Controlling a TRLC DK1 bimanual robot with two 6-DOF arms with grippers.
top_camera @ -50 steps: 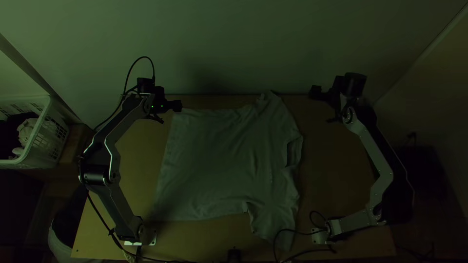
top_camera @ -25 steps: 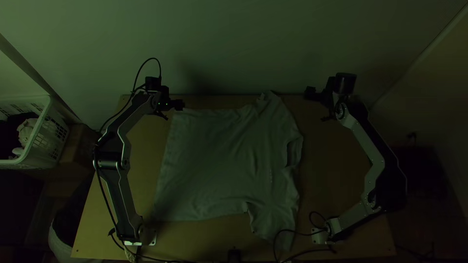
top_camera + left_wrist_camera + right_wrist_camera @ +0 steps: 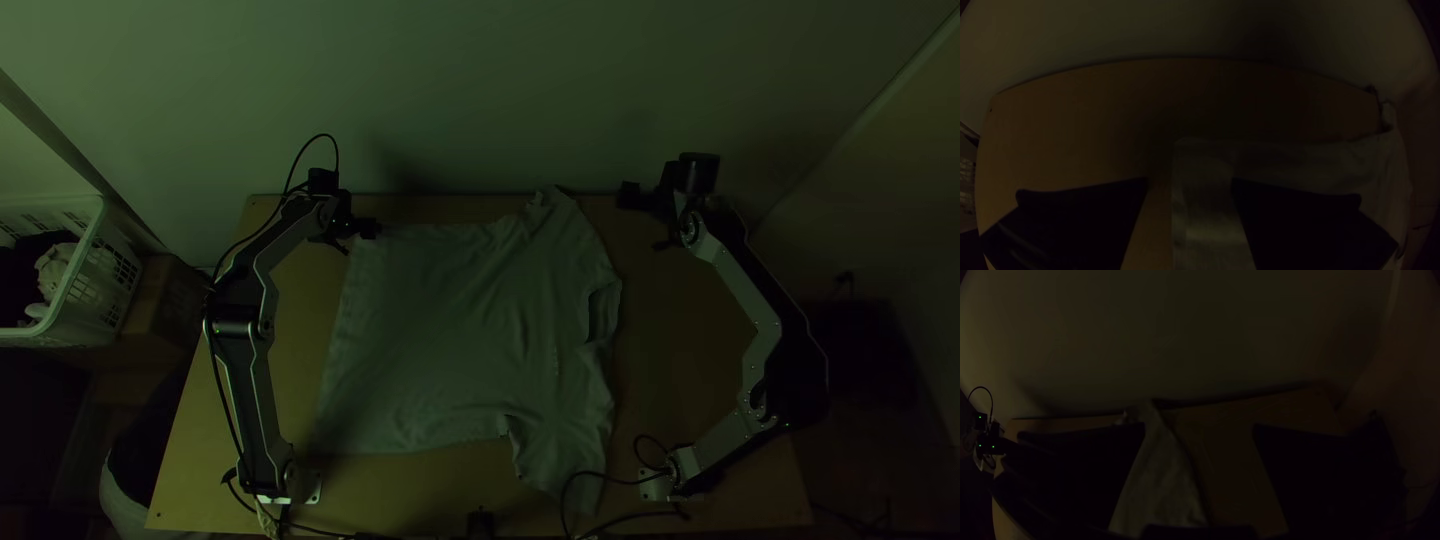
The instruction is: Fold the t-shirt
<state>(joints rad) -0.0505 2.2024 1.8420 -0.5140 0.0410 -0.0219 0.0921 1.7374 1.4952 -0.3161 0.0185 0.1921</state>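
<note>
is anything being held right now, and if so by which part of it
Nothing is held: the left gripper is open at the far hem corner of the t-shirt, and the right gripper is open too, with no cloth pinched.

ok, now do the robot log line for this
shirt: spread out | left gripper: open, by bottom corner | right gripper: open, near a sleeve
</note>
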